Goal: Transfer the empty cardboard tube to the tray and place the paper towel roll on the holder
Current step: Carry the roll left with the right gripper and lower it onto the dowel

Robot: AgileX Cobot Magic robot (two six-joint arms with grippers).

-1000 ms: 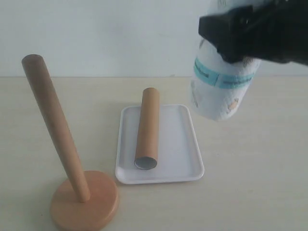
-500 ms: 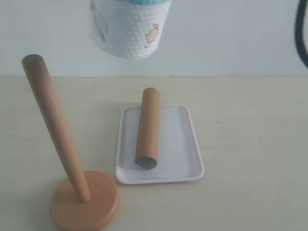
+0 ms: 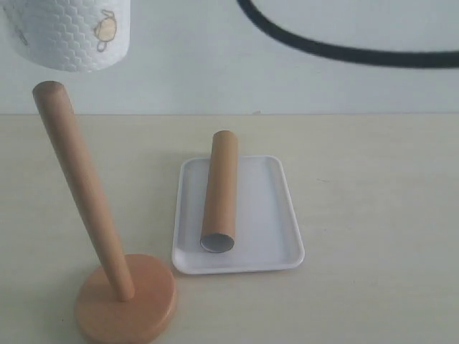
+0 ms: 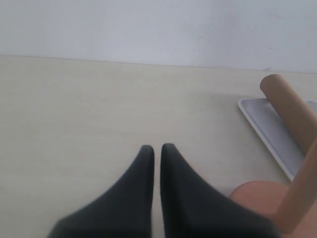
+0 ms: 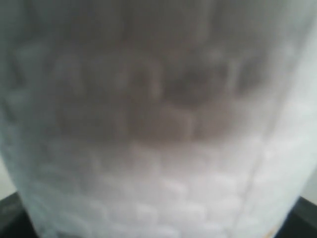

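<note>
The paper towel roll [image 3: 68, 32] hangs in the air at the top left, just above the rounded top of the holder [image 3: 79, 186], whose disc base [image 3: 125, 301] sits near the front edge. The roll [image 5: 158, 148] fills the right wrist view. Only dark finger edges [image 5: 9, 220] of my right gripper show at its sides, gripping it. The empty cardboard tube [image 3: 220, 190] lies lengthwise in the tray [image 3: 276, 215]. My left gripper [image 4: 157, 148] is shut and empty over bare table, beside the holder base [image 4: 257, 196]. The tube [image 4: 290, 106] and the tray [image 4: 270, 131] lie beyond it.
A black cable [image 3: 344, 50] arcs across the top of the exterior view. The light wooden tabletop [image 3: 373, 179] stretches right of the tray, with a white wall behind.
The paper towel roll has travelled left across the top of the exterior view, from above the tray's right side to over the holder's pole. The black arm has left that view.
</note>
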